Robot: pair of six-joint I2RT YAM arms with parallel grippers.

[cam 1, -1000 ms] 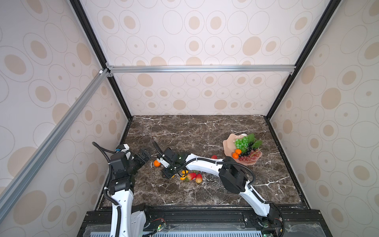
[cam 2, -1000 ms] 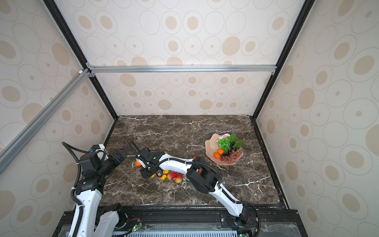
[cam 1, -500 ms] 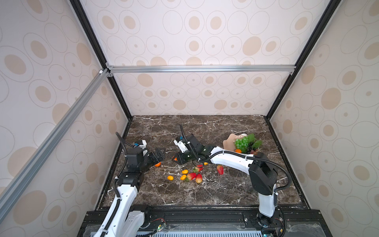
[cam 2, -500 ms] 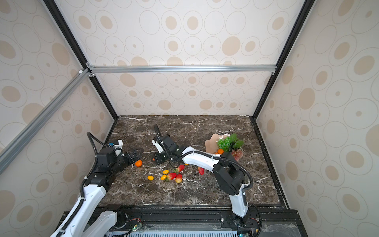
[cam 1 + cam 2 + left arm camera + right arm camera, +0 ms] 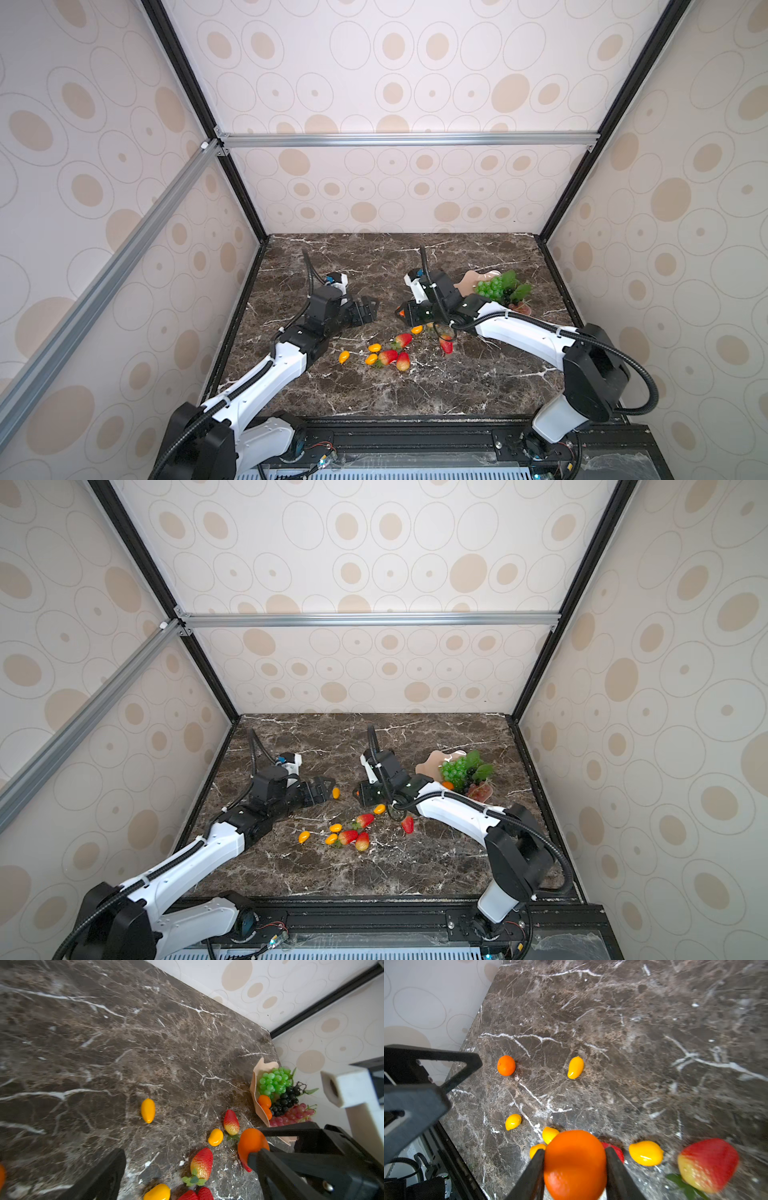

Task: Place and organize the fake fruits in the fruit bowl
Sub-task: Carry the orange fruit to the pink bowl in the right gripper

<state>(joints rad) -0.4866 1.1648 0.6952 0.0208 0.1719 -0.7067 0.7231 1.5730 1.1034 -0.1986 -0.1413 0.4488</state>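
Nearest the robot's base, red plastic strawberries (image 5: 388, 356) and small yellow-orange oval fruits (image 5: 344, 356) lie loose on the dark marble bench (image 5: 374, 257). Just beyond them, the right arm's jaws are closed partway on a round orange plastic fruit (image 5: 575, 1163), pinched at its sides. The left arm's jaws stand wide apart, holding nothing, near a second round orange (image 5: 506, 1065) on the bench. Farthest, at the right, the shallow pale pink scalloped fruit bowl (image 5: 469, 278) holds a green grape bunch (image 5: 492, 286), a dark bunch (image 5: 286, 1101), a red bunch (image 5: 295, 1114) and two oranges (image 5: 264, 1101).

The step looks like carrying the gripped fruit to the bowl. It is best lifted clear of the strawberries and released low beside the two oranges, since a round fruit could roll off so shallow a dish.

In both top views the right arm covers the bowl's near edge, the held fruit barely shows, and the second round orange does not show at all.
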